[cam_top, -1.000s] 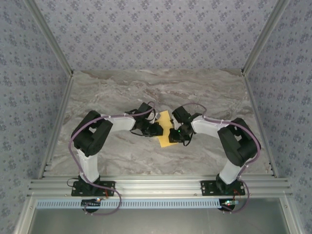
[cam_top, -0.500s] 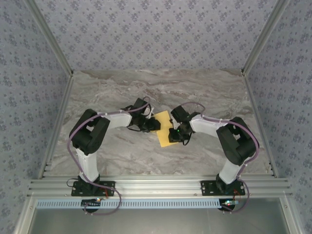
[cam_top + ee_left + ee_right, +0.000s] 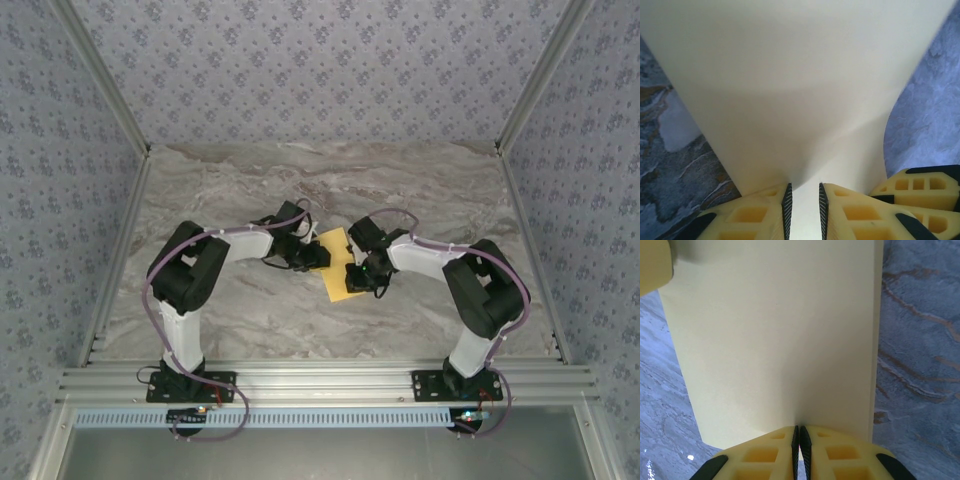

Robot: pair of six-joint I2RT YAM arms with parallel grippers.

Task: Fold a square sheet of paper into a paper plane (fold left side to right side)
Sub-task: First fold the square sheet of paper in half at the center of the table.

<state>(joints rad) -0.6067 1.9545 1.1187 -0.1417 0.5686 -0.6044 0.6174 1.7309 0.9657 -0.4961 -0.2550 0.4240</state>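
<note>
While both arms reach in toward the middle of the table [image 3: 420, 190], I read the square sheet of paper [image 3: 340, 272] as held from two opposite edges.

Right gripper [image 3: 798, 440]: the jaws are pressed together on the sheet's nearest edge. The sheet runs straight ahead of them, flat, with its long axis in line with the fingers.

Left gripper [image 3: 804, 205]: the jaws stand narrowly apart with the sheet passing between them and bowing upward ahead. I judge this a light grip.

The two pairs of jaws sit close together, and the left jaws are drawing away from the right jaws.

Surface: smooth grey marbled top, probably slippery under paper. The patterned walls [image 3: 320, 70] stand well back from either gripper.
</note>
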